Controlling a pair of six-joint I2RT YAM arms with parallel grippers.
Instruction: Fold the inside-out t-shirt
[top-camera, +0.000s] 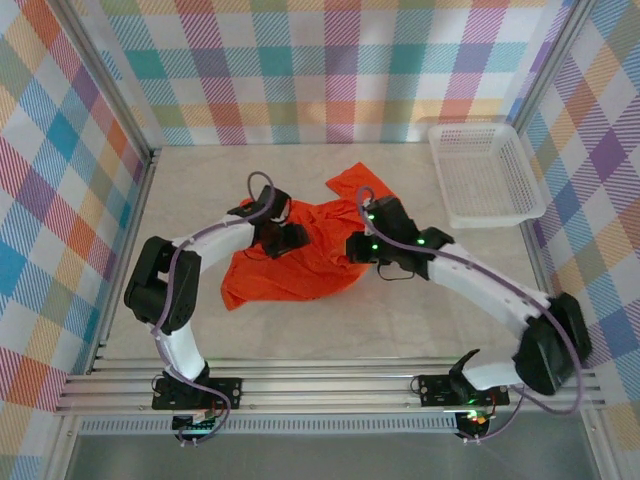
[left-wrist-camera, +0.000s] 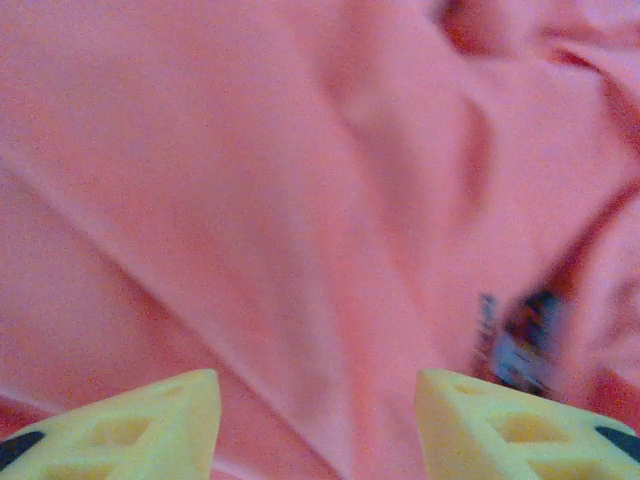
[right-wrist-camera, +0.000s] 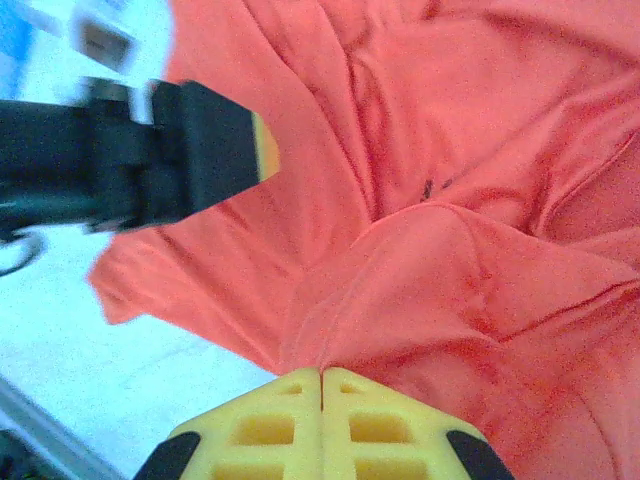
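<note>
The inside-out t-shirt lies crumpled in the middle of the worktop, between the 2 arms, with 1 part thrown toward the far wall. Its cloth is thin, matte and bright orange-red, full of soft ridges and shallow folds. A small dark label shows, blurred, in the left wrist view.

The right fingers are clenched together on a raised ridge of the cloth, close to 1 edge of the garment, so they grasp the shirt. The left fingers stand apart, released, just above the fabric and holding nothing. A white mesh basket stands well apart, at the far right.

The step in hand seems to be spreading the shirt flat before any fold. To do it well, the left fingers should probably close on a clear edge, such as a hem or shoulder, and take only 1 layer. Then both arms can draw apart gently and low. Such thin cloth likely slips, stretches and bunches easily, so a slow and even pull looks safer than a high lift.
</note>
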